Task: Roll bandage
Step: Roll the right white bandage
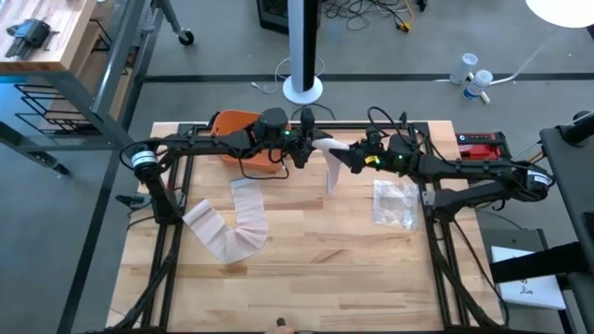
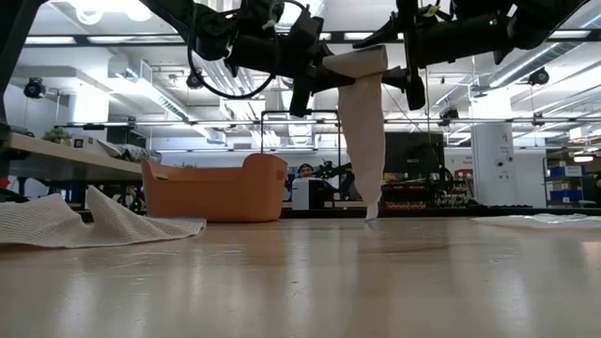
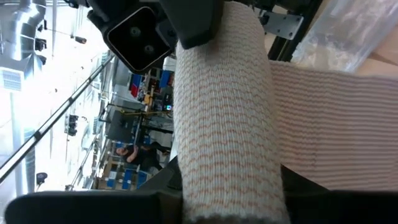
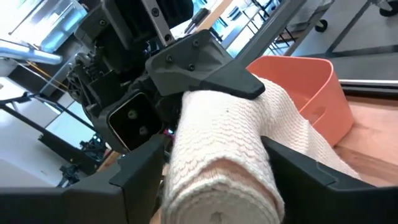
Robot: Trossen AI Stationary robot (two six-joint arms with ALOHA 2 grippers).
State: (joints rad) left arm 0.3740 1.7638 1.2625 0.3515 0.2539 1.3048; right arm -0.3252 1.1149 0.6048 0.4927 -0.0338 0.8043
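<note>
Above the far middle of the pale wooden table [image 1: 306, 269], both arms meet around a cream, ribbed elastic bandage roll [image 1: 327, 146]. The left tool [image 1: 299, 148] pinches one end of the roll, and the right tool [image 1: 351, 158] clamps the other; each wrist view shows dark fingers [image 4: 298, 168] pressed against the knitted cylinder. From the roll a loose tail of bandage [image 2: 364, 141] hangs straight down, and in the low view its lower end just meets the tabletop.

The step in hand looks like winding that hanging tail onto the roll. To do it well, I judge that the two tools should keep the roll level and on one axis, so each new turn lands squarely on the one beneath and does not creep sideways into a cone. One tool should turn while the other merely steadies, and neither should let go before the other has a firm hold, or the roll will loosen. Holding the roll high keeps the tail under its own light weight, which helps tension; letting it drag or fold on the table would put creases into the wrap.

A second, unrolled strip of beige bandage [image 1: 232, 227] lies in a bend on the left part of the table, well apart, with an orange plastic tub [image 1: 243, 139] behind the left arm and a clear plastic wrapper [image 1: 394, 202] to the right.
</note>
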